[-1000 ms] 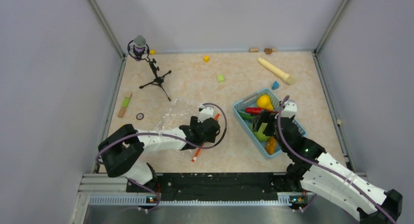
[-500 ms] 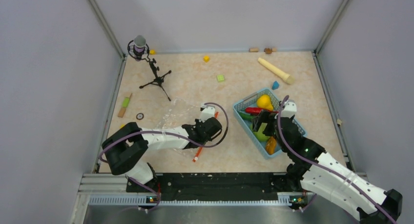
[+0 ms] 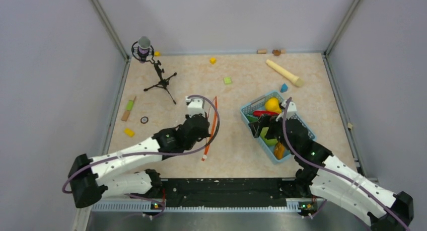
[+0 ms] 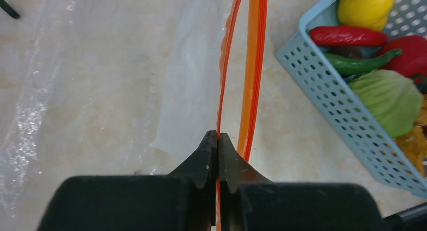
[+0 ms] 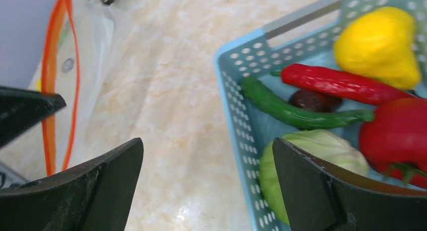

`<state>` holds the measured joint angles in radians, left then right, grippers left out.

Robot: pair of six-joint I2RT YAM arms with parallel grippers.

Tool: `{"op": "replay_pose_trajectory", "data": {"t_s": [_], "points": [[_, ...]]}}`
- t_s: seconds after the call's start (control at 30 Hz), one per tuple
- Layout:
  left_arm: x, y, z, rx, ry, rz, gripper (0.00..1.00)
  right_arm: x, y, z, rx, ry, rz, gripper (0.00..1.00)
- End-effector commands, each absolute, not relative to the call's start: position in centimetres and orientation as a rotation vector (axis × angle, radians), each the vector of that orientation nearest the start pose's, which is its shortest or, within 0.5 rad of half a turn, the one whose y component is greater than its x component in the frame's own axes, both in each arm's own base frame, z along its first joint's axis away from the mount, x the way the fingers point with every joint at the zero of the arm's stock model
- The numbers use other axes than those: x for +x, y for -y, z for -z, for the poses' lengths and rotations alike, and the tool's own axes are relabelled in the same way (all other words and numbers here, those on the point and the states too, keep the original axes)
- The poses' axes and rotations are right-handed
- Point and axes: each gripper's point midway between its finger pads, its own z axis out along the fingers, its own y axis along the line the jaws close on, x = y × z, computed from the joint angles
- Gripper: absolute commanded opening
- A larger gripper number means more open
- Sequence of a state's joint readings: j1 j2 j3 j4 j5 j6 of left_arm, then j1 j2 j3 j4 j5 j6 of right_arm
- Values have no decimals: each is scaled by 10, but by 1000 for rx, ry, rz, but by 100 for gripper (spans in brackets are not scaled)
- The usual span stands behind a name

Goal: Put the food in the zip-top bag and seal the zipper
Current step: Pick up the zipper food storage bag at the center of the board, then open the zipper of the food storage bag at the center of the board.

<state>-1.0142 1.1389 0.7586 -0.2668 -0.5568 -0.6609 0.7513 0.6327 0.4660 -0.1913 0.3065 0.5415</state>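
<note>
My left gripper (image 3: 208, 129) (image 4: 217, 140) is shut on one thin orange-red lip of the zipper (image 3: 213, 112) (image 4: 224, 65). The other lip (image 4: 254, 65) runs just right of it, so the mouth gapes. The zip-top bag (image 4: 126, 90) (image 5: 95, 55) is clear and spreads left of the strip. The food lies in the light-blue basket (image 3: 246, 110) (image 5: 231, 105): lemon (image 3: 273, 104) (image 5: 377, 45), red chili (image 5: 342, 82), green chili (image 5: 297, 112), tomato (image 5: 398, 135), a pale green cabbage piece (image 5: 322, 150). My right gripper (image 3: 264, 128) (image 5: 206, 143) is open and empty, straddling the basket's near left wall.
A microphone on a tripod (image 3: 160, 80) stands at the back left. Yellow (image 3: 213, 60), green (image 3: 227, 80) and blue (image 3: 284, 87) cubes and a beige wooden stick (image 3: 284, 72) lie toward the back. A yellow piece (image 3: 129, 132) and a small ring (image 3: 144, 120) lie left.
The left jaws closed on the zipper lip, and the arm lifted the strip straight up. The right gripper edged slightly left over the basket's wall.
</note>
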Motion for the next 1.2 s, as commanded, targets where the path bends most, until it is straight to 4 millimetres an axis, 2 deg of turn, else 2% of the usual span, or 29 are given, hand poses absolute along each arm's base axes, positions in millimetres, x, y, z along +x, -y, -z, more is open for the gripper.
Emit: {"op": "replay_pose_trajectory", "data": {"t_s": [0.0,0.07,0.17,0.37,0.47,0.57,0.67,0.83,1.03,1.17], "points": [[222,223,-211,28,-2080,447,0,221,-214,-189,-189,-1854,-808,98],[216,214,-234,53,-2078,445,0,218,-235,-196,-264,-1822,-901,98],[213,209,-256,59,-2035,484,0,217,-262,-219,-344,-1745,-1021,98],[216,206,-260,2,-2000,497,0,212,-306,-268,-478,-1649,-1059,98],[216,208,-259,7,-1995,511,0,216,-322,-281,-472,-1640,-1043,98],[214,208,-258,7,-2000,524,0,232,-328,-287,-385,-1649,-1011,95],[212,209,-254,26,-2001,532,0,247,-332,-286,-311,-1654,-965,94],[213,209,-253,28,-1998,530,0,261,-354,-275,-318,-1707,-901,90],[213,207,-250,26,-1998,521,0,274,-363,-245,-274,-1779,-821,85],[214,199,-251,8,-1990,481,0,283,-355,-218,-245,-1847,-714,76]]}}
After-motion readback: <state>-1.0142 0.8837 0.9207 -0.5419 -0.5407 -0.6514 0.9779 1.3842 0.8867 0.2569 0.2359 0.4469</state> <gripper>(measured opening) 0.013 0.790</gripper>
